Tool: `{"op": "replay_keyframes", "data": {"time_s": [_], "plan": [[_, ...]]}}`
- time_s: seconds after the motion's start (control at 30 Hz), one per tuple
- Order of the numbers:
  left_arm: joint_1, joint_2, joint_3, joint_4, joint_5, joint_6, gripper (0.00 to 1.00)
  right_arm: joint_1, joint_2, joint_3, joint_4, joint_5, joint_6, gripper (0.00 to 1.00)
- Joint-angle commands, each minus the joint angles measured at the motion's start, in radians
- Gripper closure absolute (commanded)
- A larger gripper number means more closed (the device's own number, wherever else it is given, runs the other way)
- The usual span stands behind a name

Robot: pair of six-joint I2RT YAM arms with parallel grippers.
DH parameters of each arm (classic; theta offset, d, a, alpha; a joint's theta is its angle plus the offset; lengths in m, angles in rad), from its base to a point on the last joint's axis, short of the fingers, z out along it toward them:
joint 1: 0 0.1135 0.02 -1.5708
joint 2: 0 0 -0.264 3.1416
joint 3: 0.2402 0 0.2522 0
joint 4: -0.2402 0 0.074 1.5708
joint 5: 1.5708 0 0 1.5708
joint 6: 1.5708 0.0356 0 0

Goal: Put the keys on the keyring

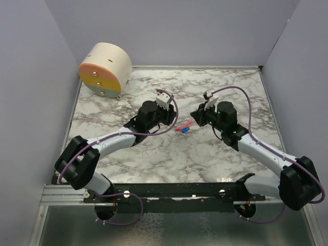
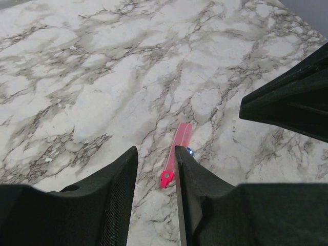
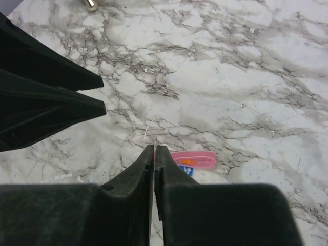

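At the table's centre: a slim pink key [image 1: 183,126] lies flat on the white, grey-veined marble table [image 1: 205,154], between the two arms and slanting toward the far right.
Keyring: the keyring [image 1: 185,130] shows only as a small blue tag tucked against the key's near side. Its thin metal ring is too small to make out.
Left gripper: the left gripper [image 2: 156,149] reaches in from the left with its fingers partly apart. In its wrist view the key's round-holed end sits in the gap, close against one finger, with bare marble showing between the key and the other finger. Nothing is pinched.
Right gripper: the right gripper [image 3: 155,147] comes in from the right with its fingers pressed together and no gap showing. Its tips are well above the key. They do not nip it.
Between the arms: the two grippers face each other across the key, near but apart.
Far left corner: a squat drum [image 1: 105,69] lies on its side, its round face banded peach, orange and yellow, well apart from the key.
Surroundings: plain pale walls stand on three sides of the table.
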Motion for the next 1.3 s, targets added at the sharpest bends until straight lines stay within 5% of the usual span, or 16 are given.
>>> {"op": "replay_keyframes", "data": {"time_s": [0.0,0.23,0.43,0.77,1.27], "plan": [[-0.001,-0.050,-0.026,0.069,-0.117,-0.005,0.63,-0.002,0.061,0.070,-0.093,0.018,0.009,0.90],[0.000,-0.088,-0.081,0.068,-0.182,-0.096,0.63,0.001,0.204,0.143,-0.179,-0.085,0.008,0.73],[0.000,-0.101,-0.113,0.070,-0.234,-0.142,0.63,0.063,0.268,0.198,-0.253,-0.017,-0.023,0.61],[0.015,-0.134,-0.123,0.070,-0.253,-0.148,0.64,0.156,0.386,0.300,-0.356,0.165,-0.021,0.60],[0.035,-0.192,-0.170,0.070,-0.260,-0.133,0.63,0.129,0.416,0.328,-0.414,0.358,0.296,0.48]]}}
